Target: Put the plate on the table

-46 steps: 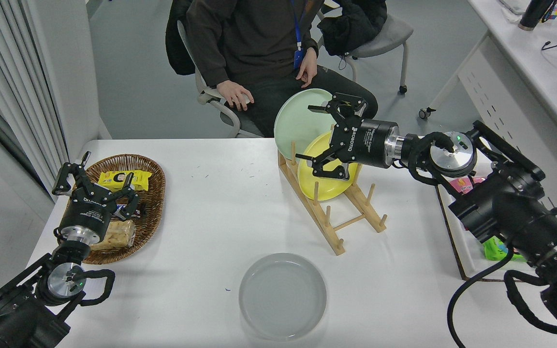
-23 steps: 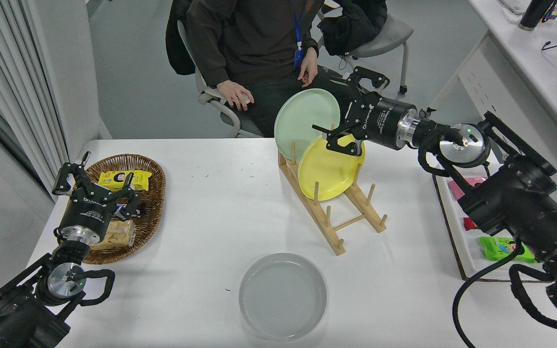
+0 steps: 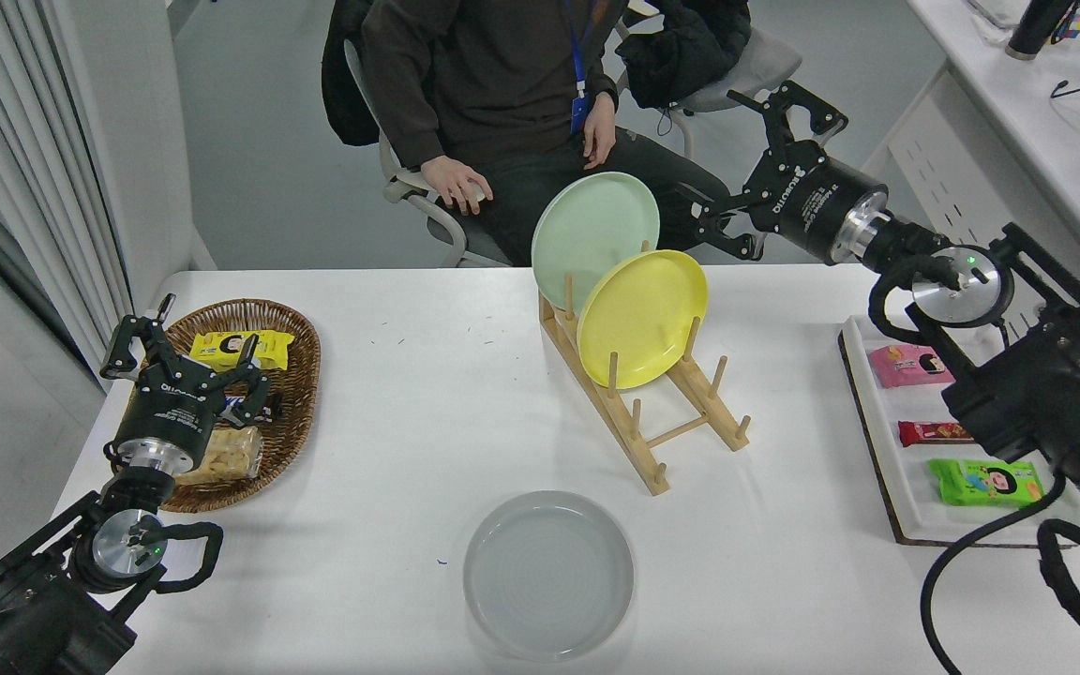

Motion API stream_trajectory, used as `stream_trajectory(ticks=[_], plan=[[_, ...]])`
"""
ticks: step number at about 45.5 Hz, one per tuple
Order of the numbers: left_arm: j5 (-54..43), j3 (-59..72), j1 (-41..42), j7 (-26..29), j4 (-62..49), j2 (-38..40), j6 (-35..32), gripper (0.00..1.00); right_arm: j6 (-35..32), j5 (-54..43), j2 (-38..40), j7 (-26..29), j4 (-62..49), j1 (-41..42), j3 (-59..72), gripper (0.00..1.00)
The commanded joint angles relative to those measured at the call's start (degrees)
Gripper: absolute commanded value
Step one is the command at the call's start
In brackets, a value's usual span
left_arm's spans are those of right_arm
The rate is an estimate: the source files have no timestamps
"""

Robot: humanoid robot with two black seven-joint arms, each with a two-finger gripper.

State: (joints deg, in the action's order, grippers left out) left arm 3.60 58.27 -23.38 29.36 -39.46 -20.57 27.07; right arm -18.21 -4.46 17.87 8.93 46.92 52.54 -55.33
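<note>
The pale grey plate (image 3: 547, 574) lies flat on the white table (image 3: 427, 403) near its front edge. My right gripper (image 3: 754, 159) is open and empty, raised past the table's far edge, up and to the right of the rack and far from the grey plate. My left gripper (image 3: 179, 352) is open, parked at the lower left over the wicker basket.
A wooden rack (image 3: 643, 412) holds a mint-green plate (image 3: 593, 230) and a yellow plate (image 3: 641, 317) upright. A wicker basket (image 3: 292, 375) of snacks sits at left. A white tray (image 3: 887, 450) of snack packets sits at right. A person (image 3: 493, 84) sits at the far side.
My right gripper has pulled back from the yellow plate, rising up and to the right, past the table's far edge. The plates and the left arm have not moved.
</note>
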Motion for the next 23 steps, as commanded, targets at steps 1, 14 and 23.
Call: stream_trajectory(ticks=[1,14,23], plan=[[0.0,0.0,0.0,-0.1,0.0,0.0,0.0,0.98,-2.7,0.2,2.7,-3.4,-0.3,-1.6,0.4,0.99],[0.0,0.0,0.0,0.0,0.0,0.0,0.0,0.98,-2.3,10.8,4.7,-3.4,-3.0,-6.7,-0.5,0.99],[0.0,0.0,0.0,-0.1,0.0,0.0,0.0,0.98,-2.5,13.2,5.2,-3.4,-3.1,-10.6,-0.6,0.99]])
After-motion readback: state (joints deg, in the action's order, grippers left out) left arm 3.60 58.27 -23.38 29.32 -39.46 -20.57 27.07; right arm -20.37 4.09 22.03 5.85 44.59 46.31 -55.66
